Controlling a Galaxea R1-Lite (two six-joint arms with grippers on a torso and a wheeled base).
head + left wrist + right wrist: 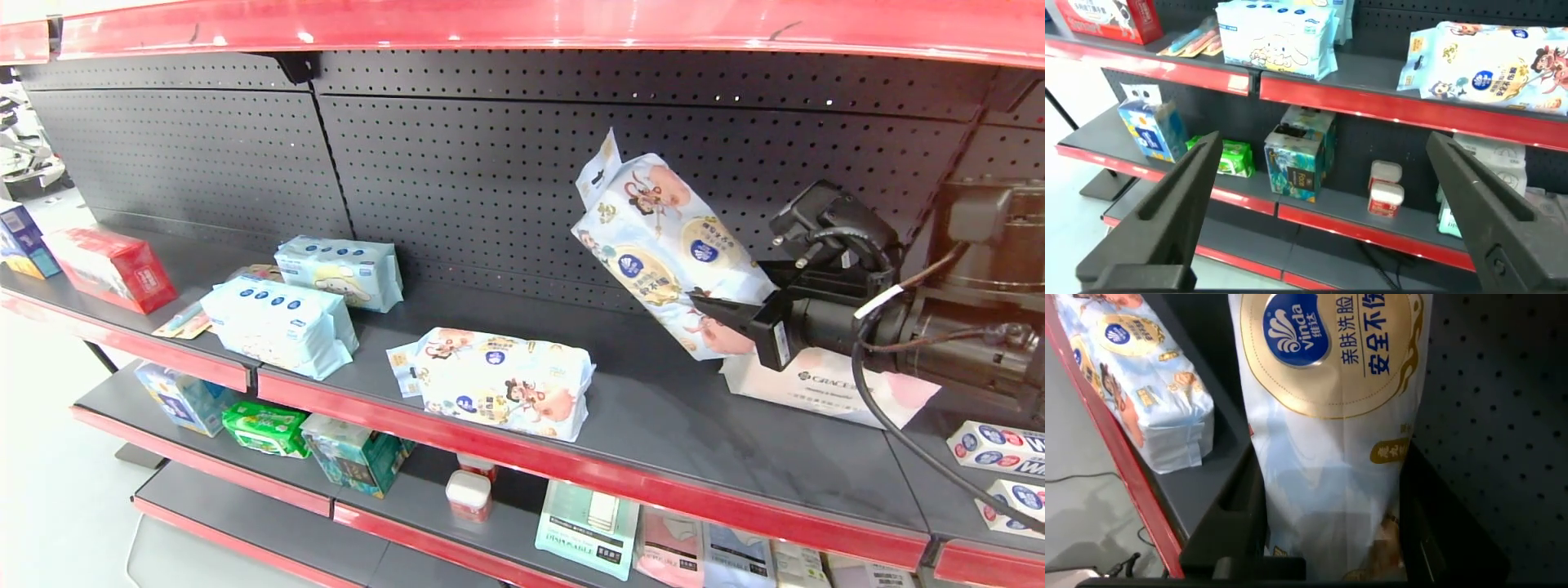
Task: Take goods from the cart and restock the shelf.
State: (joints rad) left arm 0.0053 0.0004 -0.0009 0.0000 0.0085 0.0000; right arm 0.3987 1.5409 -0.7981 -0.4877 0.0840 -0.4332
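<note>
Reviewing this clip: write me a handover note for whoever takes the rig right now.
Right end effector: shut on a tissue pack, held tilted above the shelf, near the pegboard.
Left end effector: open, empty, facing the lower shelf.
Done: a matching pack lies on the shelf near the front edge.
Left: set the held pack down, probably beside it.

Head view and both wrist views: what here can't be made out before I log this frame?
1. Tissue pack in the right gripper: lower end hidden behind the gripper in the head view; far end cut by the right wrist view's edge.
2. White pack: partly hidden behind the right arm, head view.
3. Blue-and-white boxes: cut by the head view's right edge.
4. Lower-shelf packs: cut by the head view's bottom edge.
</note>
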